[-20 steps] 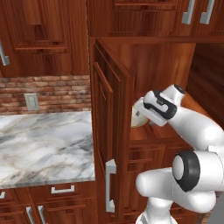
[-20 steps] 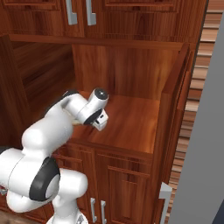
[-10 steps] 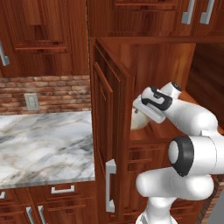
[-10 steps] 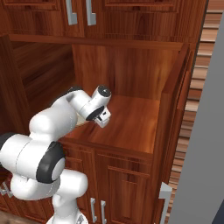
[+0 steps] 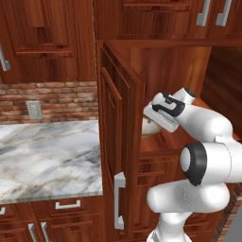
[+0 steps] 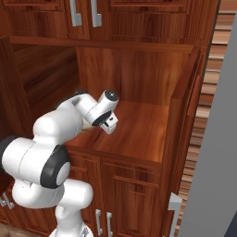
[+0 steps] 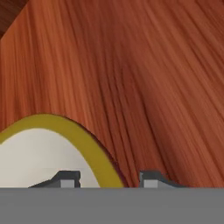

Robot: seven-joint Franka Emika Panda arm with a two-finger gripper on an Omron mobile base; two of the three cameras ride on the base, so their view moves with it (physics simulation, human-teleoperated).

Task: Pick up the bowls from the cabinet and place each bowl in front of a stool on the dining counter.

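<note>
Cabinet (image 6: 139,134): its wood-lined shelf is holding one bowl (image 7: 39,153).
Bowl: lying at 7 o'clock in the hand view, its olive rim passing between the two fingertips (image 7: 65,178).
Gripper (image 7: 107,180): jaws are straddling the rim; a firm grasp I cannot tell.
Open room: bare shelf is stretching toward 1 o'clock; open door (image 5: 118,156) is standing at 9 o'clock.
</note>
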